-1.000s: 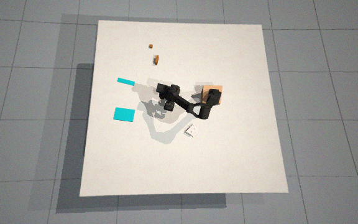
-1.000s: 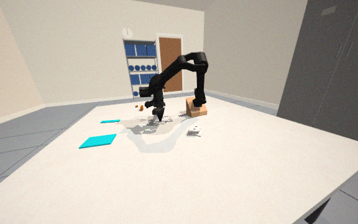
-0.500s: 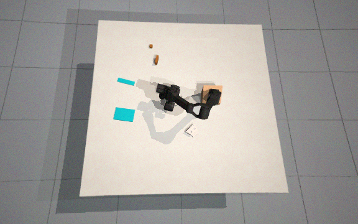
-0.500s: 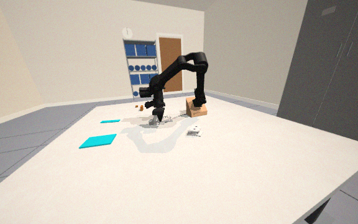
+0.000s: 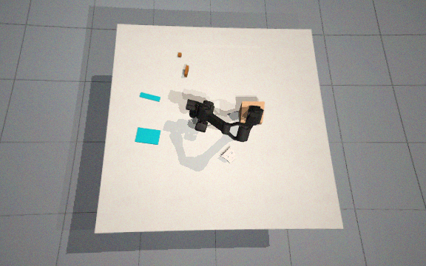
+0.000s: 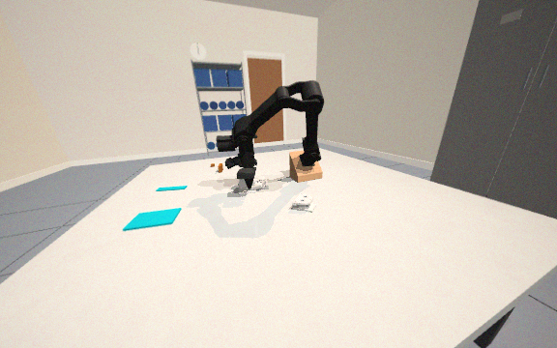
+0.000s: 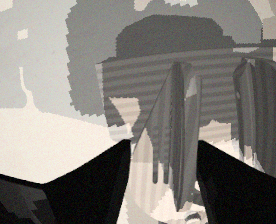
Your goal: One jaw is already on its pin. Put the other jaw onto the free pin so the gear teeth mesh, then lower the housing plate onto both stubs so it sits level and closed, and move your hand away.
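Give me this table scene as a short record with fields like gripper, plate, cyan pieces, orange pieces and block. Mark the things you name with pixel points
gripper (image 6: 249, 187) (image 7: 162, 147): shut on a jaw (image 7: 176, 135)
housing plate (image 5: 228, 154) (image 6: 303, 201): apart from the gripper, off the stubs
cyan pieces: two, lying flat, one wide (image 5: 148, 136) (image 6: 153, 219), one narrow (image 5: 149, 97) (image 6: 171, 188)
orange pieces: two, small (image 5: 180, 55) (image 5: 186, 71)
block (image 5: 247, 107) (image 6: 307, 175): under the arm's base end

Housing plate (image 5: 228, 154) (image 6: 303, 200) on the surface (image 5: 265, 192) (image 6: 278, 285), apart from the fingers (image 6: 249, 186), block (image 5: 247, 107) (image 6: 307, 172) beneath the arm's base, likewise apart from the fingers
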`<move>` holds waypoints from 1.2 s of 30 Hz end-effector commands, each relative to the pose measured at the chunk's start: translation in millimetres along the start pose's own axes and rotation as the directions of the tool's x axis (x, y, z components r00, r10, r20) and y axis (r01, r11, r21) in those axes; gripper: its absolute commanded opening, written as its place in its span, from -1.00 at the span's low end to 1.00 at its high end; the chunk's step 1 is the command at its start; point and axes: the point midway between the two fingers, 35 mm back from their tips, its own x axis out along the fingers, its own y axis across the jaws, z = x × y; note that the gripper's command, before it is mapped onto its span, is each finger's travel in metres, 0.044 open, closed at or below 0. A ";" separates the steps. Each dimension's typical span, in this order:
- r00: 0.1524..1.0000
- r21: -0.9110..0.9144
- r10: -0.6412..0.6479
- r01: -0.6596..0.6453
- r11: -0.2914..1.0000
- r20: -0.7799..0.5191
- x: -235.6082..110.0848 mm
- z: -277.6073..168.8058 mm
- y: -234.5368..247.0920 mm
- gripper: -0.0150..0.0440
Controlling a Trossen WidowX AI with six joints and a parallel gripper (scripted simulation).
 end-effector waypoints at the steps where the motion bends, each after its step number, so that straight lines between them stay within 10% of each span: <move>1: 1.000 0.000 0.001 -0.001 1.000 -0.003 1.5 -0.7 0.4 -0.04; 5: 1.000 0.000 0.000 0.000 1.000 0.000 0.0 0.0 0.0 0.27; 31: 1.000 0.007 0.005 -0.005 1.000 0.008 -60.1 0.3 -0.9 0.27; 36: 1.000 -0.095 0.000 0.000 0.996 0.008 -61.5 -3.9 8.5 0.71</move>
